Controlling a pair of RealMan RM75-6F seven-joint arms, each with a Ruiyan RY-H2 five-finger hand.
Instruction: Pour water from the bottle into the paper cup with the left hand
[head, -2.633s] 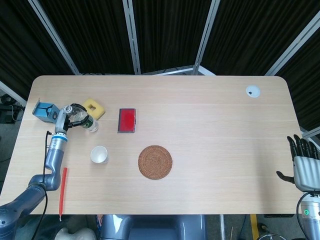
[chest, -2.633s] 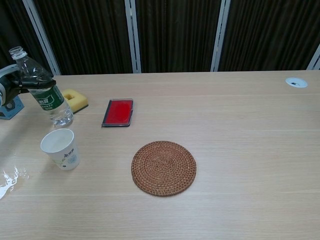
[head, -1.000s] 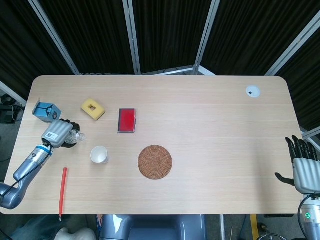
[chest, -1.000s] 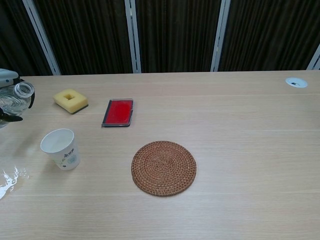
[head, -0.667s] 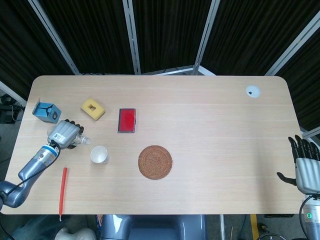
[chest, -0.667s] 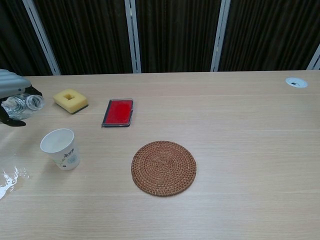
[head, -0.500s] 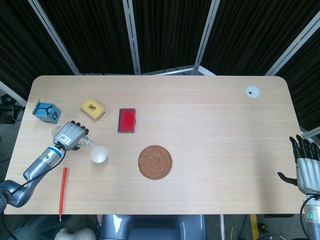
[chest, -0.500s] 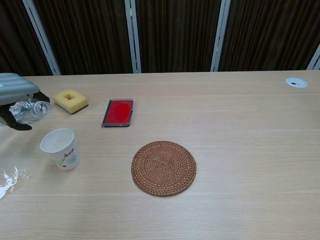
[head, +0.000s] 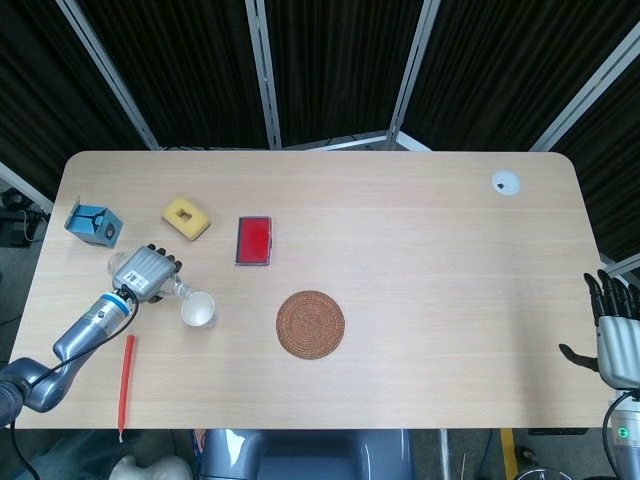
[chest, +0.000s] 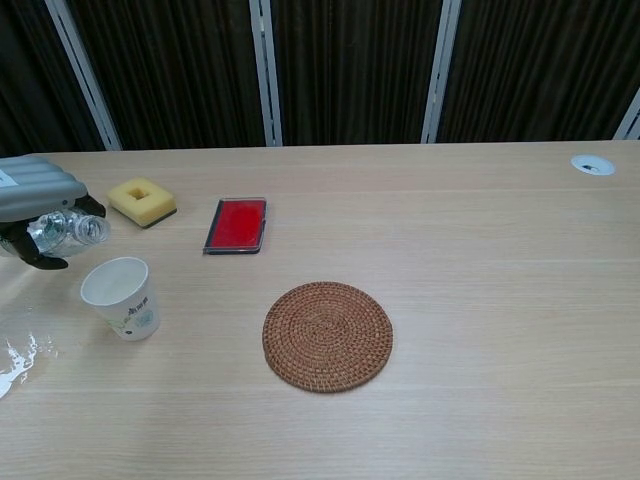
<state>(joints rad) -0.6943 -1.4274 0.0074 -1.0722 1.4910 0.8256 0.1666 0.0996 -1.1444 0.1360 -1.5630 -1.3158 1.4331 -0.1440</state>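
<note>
Tilted bottle (chest: 70, 229) seemingly above cup (chest: 121, 297) rim

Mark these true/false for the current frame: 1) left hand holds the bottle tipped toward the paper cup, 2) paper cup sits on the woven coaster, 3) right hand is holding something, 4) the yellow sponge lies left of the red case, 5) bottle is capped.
1) True. The left hand holds the bottle tipped over, neck toward the paper cup.
2) False. The cup stands on the bare table, left of the woven coaster.
3) False. The right hand holds nothing, fingers apart, off the table's right edge.
4) True. The yellow sponge lies left of the red case.
5) False. The bottle's mouth is open, with no cap on it.
</note>
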